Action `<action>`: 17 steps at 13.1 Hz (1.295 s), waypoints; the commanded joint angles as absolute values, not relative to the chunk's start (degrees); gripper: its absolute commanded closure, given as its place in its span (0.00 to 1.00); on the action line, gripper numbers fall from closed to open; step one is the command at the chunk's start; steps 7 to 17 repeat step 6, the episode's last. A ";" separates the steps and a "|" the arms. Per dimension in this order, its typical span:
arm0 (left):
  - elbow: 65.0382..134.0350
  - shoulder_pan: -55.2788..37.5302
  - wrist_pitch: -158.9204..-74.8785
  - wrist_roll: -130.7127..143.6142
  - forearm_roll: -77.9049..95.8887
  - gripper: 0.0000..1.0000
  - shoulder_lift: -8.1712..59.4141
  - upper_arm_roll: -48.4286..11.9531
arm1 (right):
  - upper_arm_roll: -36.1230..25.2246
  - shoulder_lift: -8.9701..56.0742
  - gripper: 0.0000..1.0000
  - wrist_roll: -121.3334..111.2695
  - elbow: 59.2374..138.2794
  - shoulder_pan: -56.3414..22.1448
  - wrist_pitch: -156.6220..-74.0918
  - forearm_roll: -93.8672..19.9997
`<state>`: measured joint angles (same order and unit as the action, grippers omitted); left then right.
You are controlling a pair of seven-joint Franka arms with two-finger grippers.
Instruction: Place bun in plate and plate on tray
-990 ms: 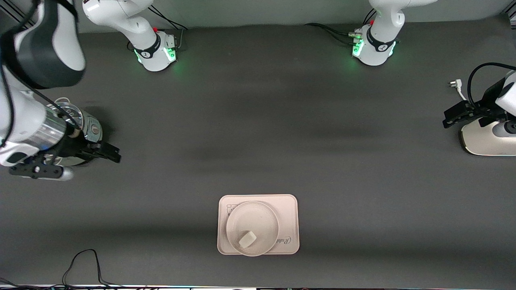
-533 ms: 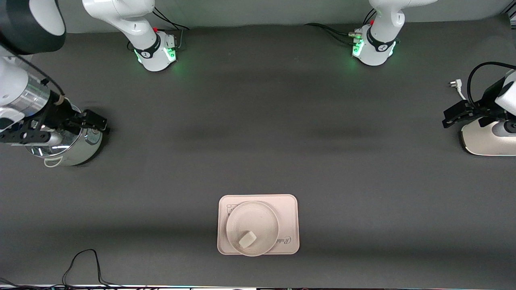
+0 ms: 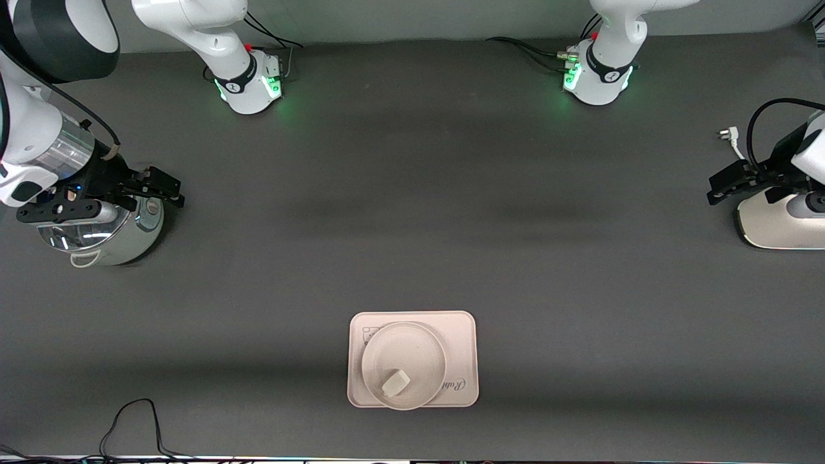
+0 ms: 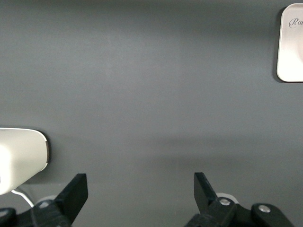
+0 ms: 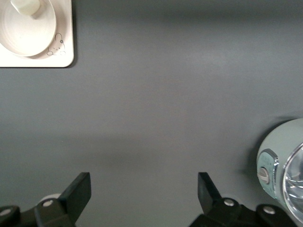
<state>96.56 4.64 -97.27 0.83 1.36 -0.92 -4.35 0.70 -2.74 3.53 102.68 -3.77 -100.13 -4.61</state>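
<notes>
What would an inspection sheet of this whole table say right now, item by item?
Surface: dark grey mat, flat.
Job's things: bun in plate; plate on tray.
Clutter: pale green cooker at the right arm's end; white appliance at the left arm's end.
Grippers: right gripper open, over the cooker; left gripper open, by the appliance, waiting.
Cables: black cable on the mat's near edge; wires at both bases.
Surroundings: nothing seen.

White arms with black joint bands, green-lit bases, black pincers.
</notes>
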 commanded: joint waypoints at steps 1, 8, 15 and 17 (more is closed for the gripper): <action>95.98 4.31 -96.85 0.35 1.06 0.00 -1.32 -4.22 | -0.88 -5.01 0.00 2.10 103.62 -3.52 -99.32 -3.51; 95.62 4.22 -96.59 0.44 0.53 0.00 -1.32 -4.75 | -0.79 -4.31 0.00 2.28 103.54 -3.60 -100.02 -3.52; 95.62 4.22 -96.59 0.44 0.53 0.00 -1.32 -4.75 | -0.79 -4.31 0.00 2.28 103.54 -3.60 -100.02 -3.52; 95.62 4.22 -96.59 0.44 0.53 0.00 -1.32 -4.75 | -0.79 -4.31 0.00 2.28 103.54 -3.60 -100.02 -3.52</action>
